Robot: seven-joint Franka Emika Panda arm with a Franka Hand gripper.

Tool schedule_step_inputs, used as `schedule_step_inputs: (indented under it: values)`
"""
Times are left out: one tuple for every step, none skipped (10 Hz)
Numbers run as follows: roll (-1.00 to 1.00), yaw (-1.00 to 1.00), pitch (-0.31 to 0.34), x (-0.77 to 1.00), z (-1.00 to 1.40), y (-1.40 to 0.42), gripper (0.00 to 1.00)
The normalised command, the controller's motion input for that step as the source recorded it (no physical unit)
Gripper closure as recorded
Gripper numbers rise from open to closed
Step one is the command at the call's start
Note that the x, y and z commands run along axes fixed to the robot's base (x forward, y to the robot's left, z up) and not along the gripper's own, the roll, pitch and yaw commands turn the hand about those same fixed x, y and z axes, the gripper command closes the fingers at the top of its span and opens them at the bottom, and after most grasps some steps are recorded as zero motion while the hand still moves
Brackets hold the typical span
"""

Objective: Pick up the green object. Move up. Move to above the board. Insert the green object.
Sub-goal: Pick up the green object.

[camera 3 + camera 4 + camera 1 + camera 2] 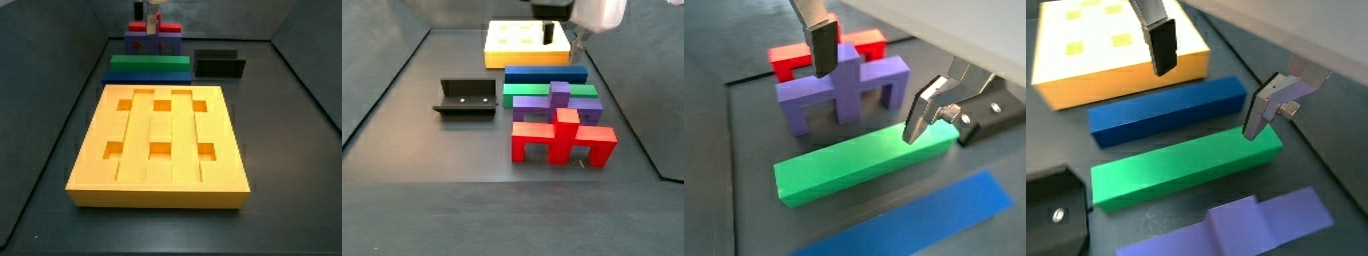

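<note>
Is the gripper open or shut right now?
Open. In both wrist views the gripper hangs above the green block, its fingers wide apart with nothing between them.

We see the green object (1186, 165), a plain long block, lying flat on the floor (untouched), near the board (159, 148), a yellow-orange slab with six square holes.

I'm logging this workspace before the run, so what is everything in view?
Board: one, yellow-orange, six square holes, at one end of the row.
Blue block: one, blue, beside the board.
Green object: one, green, lying flat between blue block and purple piece.
Purple piece: one, purple, beside the green object.
Red piece: one, red, beyond the purple piece.
Fixture: one, dark, off to the side.
Gripper: one, open, above the green object.
</note>
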Motion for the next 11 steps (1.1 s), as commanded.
schedule_step_inputs:
  values:
    - [-0.08,-0.95,-0.061,0.0,-0.27,0.0,0.0]
    - [-0.08,-0.96,-0.03,0.0,-0.3,0.0,0.0]
    - [-0.07,-0.93,0.0,-0.01,-0.29,0.0,0.0]
    - [-0.09,-0.87,0.0,-0.07,-0.25,0.0,0.0]
    - [-0.1,-0.83,0.0,-0.04,-0.23,0.02,0.0]
    - [-0.08,-0.72,0.0,-0.05,-0.19,0.0,0.0]
    - [-0.07,-0.63,0.0,-0.06,-0.18,0.0,0.0]
    - [-0.07,-0.51,0.0,-0.04,-0.2,0.02,0.0]
    - [-0.03,-0.19,-0.021,-0.06,-0.1,0.0,0.0]
    - [0.0,0.0,0.0,0.0,-0.01,0.01,0.0]
    - [0.0,0.0,0.0,-0.08,0.0,0.02,0.0]
